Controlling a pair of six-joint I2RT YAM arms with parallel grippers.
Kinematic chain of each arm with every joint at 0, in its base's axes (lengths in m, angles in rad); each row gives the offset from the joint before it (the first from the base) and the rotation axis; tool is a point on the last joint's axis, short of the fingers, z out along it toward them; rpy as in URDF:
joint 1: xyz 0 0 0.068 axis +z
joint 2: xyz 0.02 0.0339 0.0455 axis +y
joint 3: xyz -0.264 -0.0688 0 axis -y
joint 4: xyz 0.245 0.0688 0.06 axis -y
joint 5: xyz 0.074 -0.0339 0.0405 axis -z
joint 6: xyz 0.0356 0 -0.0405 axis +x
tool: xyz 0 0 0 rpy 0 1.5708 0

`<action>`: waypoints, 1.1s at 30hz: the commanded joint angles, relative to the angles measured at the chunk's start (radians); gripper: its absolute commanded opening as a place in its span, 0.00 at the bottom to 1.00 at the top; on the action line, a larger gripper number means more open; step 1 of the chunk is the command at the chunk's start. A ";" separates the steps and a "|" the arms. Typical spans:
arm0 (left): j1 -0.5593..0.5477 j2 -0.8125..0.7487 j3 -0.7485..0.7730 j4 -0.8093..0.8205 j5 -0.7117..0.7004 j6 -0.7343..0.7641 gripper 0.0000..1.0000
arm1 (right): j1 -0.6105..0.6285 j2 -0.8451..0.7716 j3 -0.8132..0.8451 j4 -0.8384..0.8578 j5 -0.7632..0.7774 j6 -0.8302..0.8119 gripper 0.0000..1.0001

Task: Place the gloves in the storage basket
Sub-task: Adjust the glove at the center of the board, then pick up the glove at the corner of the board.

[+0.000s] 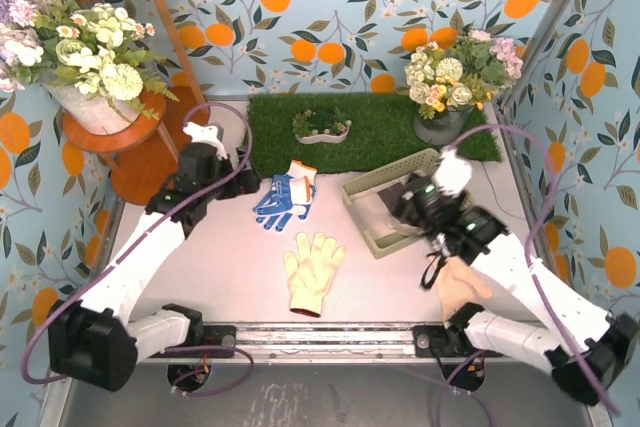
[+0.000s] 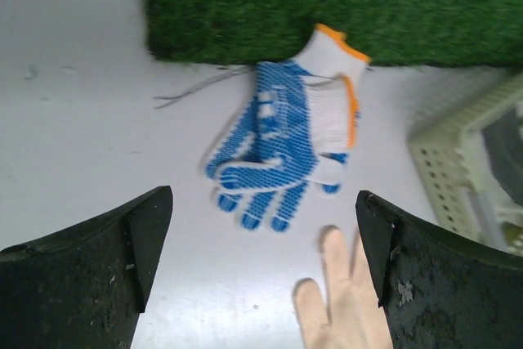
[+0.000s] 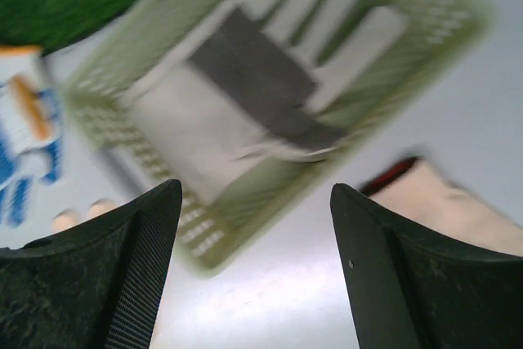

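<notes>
Green latticed plastic forms the basket (image 1: 372,187), which sits on the table (image 1: 200,277) right of centre, one corner touching the grass mat (image 1: 380,122). A grey glove (image 3: 245,96) with cream fingers lies flat inside it. The right gripper (image 3: 255,190) hovers over the basket's near side, fingers spread apart and nothing between them; that wrist view is blurred.

A blue glove (image 1: 287,197) with white back and orange cuff lies on the table left of the basket, cuff just at the mat's edge, fingers pointing toward the arms. A peach glove (image 1: 312,269) lies nearer the arms, apart from the blue one, fingers toward the mat and red-edged cuff toward the bases. A second peach glove (image 1: 462,287) lies just near of the basket, partly under the right arm.

The left gripper (image 2: 263,198) is released, fingers wide and holding nothing, hanging above the table with the blue glove ahead of it. A small white dish (image 1: 322,127) of plants rests on the mat, well apart from the basket
</notes>
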 commanded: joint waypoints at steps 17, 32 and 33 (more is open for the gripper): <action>0.167 0.006 -0.004 0.024 0.070 0.119 0.97 | -1.242 -0.001 -0.195 -0.062 -0.584 -0.205 0.67; 0.173 0.006 -0.013 0.019 0.099 0.098 0.97 | -0.805 0.163 -0.277 -0.118 -0.359 0.031 0.70; 0.172 0.004 -0.017 0.023 0.103 0.095 0.97 | -0.803 0.168 -0.286 -0.114 -0.357 0.038 0.70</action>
